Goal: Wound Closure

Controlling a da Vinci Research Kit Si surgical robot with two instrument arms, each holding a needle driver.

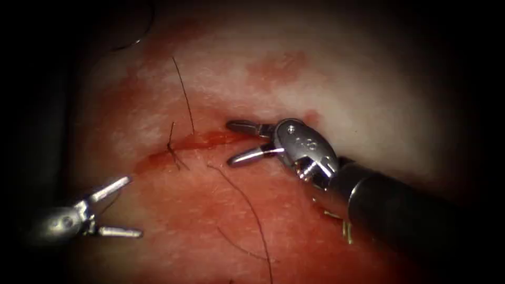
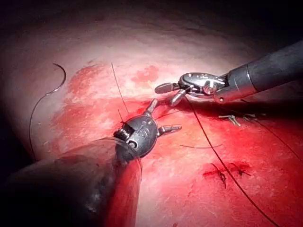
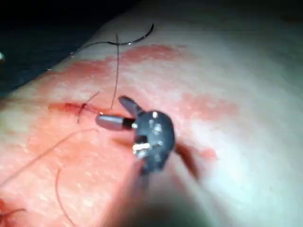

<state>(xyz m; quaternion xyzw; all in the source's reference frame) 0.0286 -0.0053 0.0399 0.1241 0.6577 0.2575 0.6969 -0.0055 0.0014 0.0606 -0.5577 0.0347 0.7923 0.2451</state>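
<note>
The cut (image 1: pixel 200 142) runs across the tissue (image 1: pixel 368 94), wet with red fluid. A tied stitch (image 1: pixel 171 148) with short thread ends sits near its left end. My right tool (image 1: pixel 229 143) hovers open over the cut's right end, one jaw on each side of it, holding nothing; it is also in the right wrist view (image 3: pixel 110 109). My left tool (image 1: pixel 134 206) stands open and holds nothing, below and left of the cut. The curved needle (image 2: pixel 61 78) lies loose on the tissue far to the upper left, in neither tool. Loose thread (image 1: pixel 252 210) trails below the cut.
A second thread strand (image 1: pixel 184 94) rises from the cut toward the needle. Small pale yellowish bits (image 1: pixel 344 229) lie on the tissue under the right tool's shaft. Another dark stitch (image 2: pixel 222 172) shows in the left wrist view.
</note>
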